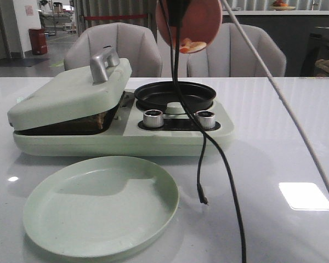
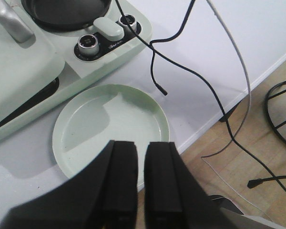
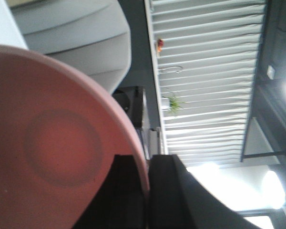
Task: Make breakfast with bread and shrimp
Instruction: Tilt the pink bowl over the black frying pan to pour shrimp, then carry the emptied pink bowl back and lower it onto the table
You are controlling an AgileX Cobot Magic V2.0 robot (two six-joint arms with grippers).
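- Right pincer (image 3: 148, 191) grips the rim of a pink plate (image 1: 200, 19), tipped high over the black pan (image 1: 174, 94); its top is cut off.
- Shrimp (image 1: 189, 46) cling at the plate's lower edge.
- Bread (image 1: 101, 119) barely shows under the lid (image 1: 71, 90).
- Left pincer (image 2: 142, 179) is nearly closed and empty above the green plate (image 2: 86, 124).

A glossy white tabletop (image 1: 274, 126) mirrors ceiling lights. The round pale green plastic plate (image 1: 101, 205) looks matt and smooth. The black frying pan (image 1: 174, 94) shines softly; two knobs (image 1: 153, 118) look like brushed metal.
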